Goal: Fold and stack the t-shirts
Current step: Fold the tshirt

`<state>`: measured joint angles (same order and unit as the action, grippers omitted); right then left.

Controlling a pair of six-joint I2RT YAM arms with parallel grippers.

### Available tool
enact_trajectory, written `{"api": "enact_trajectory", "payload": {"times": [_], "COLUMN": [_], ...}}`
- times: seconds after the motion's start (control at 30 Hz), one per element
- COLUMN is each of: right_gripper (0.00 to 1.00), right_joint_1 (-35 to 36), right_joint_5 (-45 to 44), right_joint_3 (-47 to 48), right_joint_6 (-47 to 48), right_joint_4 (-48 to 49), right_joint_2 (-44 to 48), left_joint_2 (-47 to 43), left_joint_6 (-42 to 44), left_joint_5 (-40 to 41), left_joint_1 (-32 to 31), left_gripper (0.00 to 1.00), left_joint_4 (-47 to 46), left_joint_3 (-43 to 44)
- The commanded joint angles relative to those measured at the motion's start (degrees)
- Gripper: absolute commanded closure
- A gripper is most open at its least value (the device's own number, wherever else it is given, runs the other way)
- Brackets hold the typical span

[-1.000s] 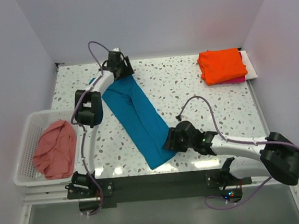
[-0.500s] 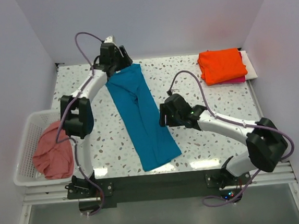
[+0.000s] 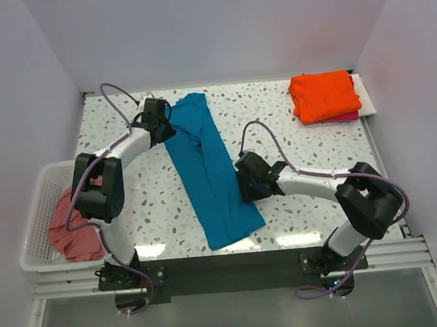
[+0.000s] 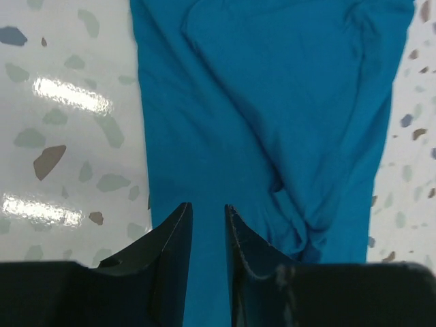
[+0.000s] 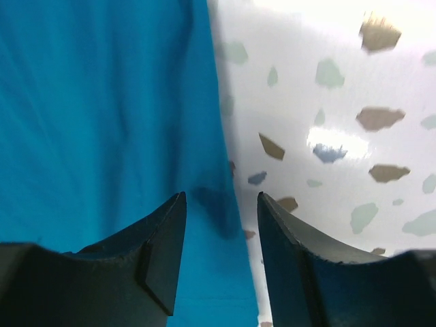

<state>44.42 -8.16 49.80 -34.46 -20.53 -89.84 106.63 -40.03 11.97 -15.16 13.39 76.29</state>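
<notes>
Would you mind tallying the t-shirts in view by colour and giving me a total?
1 teal-blue t-shirt, spread on the table
1 orange t-shirt, folded
1 magenta t-shirt, under the orange one
1 white t-shirt, folded under the orange and magenta ones
1 salmon-pink t-shirt, bunched in the basket
Total: 5 t-shirts

Bright, even light falls from overhead. The glossy speckled surface (image 3: pixel 292 126) throws white glare along its near edge in the top view and in patches in both wrist views. Shadows are soft and faint, with one dark smudge on the teal-blue t-shirt (image 5: pixel 102 122) under the right end effector (image 5: pixel 221 197). The right wrist view is slightly blurred; the left wrist view is sharper.
</notes>
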Motion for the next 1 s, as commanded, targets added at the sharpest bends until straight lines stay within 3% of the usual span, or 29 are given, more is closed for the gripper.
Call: {"api": "enact_trajectory", "payload": {"times": [0.0, 0.27, 0.4, 0.6, 0.7, 0.83, 0.97], "right_gripper": [0.52, 0.67, 0.67, 0.62, 0.58, 0.54, 0.51], "right_joint_1": [3.3, 8.3, 15.8, 17.6, 17.5, 17.5, 17.6], "right_joint_5": [-3.1, -3.1, -3.4, -3.2, -5.5, -6.8, -7.0], "right_joint_3": [-2.7, -8.6, -6.6, -3.2, -0.9, -1.5, -2.3], "right_joint_6": [-1.1, -8.4, -13.2, -15.6, -13.9, -13.4, -13.2], "right_joint_4": [-1.5, 0.4, 1.5, 3.1, 0.4, -1.2, -1.7], "right_joint_2": [1.3, 3.4, 2.7, -0.9, -0.9, 1.9, 6.7], "left_joint_2": [1.3, 14.5, 23.5, 36.6, 35.6, 28.1, 17.8], "left_joint_6": [-0.6, 3.2, 6.2, 11.1, 11.7, 12.3, 11.0], "left_joint_5": [1.3, 3.6, 5.3, 1.3, -1.8, -5.3, -6.0], "left_joint_1": [-0.2, -0.2, -0.1, 1.4, 2.0, 2.1, 2.2], "left_gripper": [0.70, 0.71, 0.69, 0.57, 0.48, 0.33, 0.29], "left_joint_4": [-3.0, 2.0, 9.1, 16.2, 14.9, 11.1, 9.4], "left_joint_3": [-0.2, 11.7, 23.4, 44.1, 46.7, 42.0, 36.6]}}
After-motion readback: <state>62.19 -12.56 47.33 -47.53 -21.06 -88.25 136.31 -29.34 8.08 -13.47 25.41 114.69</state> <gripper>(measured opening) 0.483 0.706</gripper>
